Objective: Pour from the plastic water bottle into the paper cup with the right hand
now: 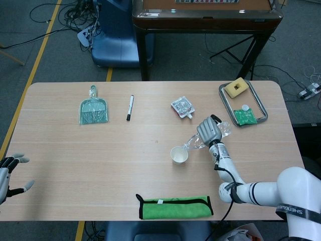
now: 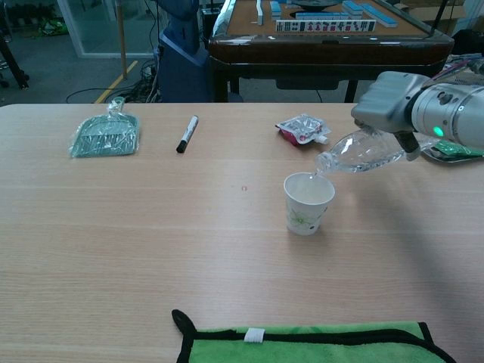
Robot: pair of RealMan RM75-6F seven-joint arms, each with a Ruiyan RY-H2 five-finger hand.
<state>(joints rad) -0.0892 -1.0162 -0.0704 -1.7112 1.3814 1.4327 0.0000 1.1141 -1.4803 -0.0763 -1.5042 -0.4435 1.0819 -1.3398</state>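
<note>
My right hand (image 1: 209, 130) (image 2: 393, 102) grips a clear plastic water bottle (image 2: 360, 151) (image 1: 195, 142), which is tipped with its mouth down and to the left. The mouth hangs just over the right rim of the white paper cup (image 2: 308, 203) (image 1: 179, 154). The cup stands upright on the wooden table (image 1: 150, 165). No stream of water is plain to see. My left hand (image 1: 7, 170) hovers off the table's front left corner, fingers spread and holding nothing.
A green cloth (image 1: 174, 207) (image 2: 310, 344) lies at the front edge. Further back are a green dustpan in a bag (image 1: 93, 110), a black marker (image 1: 130, 107) and a red-and-white pouch (image 1: 182, 107). A metal tray (image 1: 226, 98) with a sponge sits at the far right.
</note>
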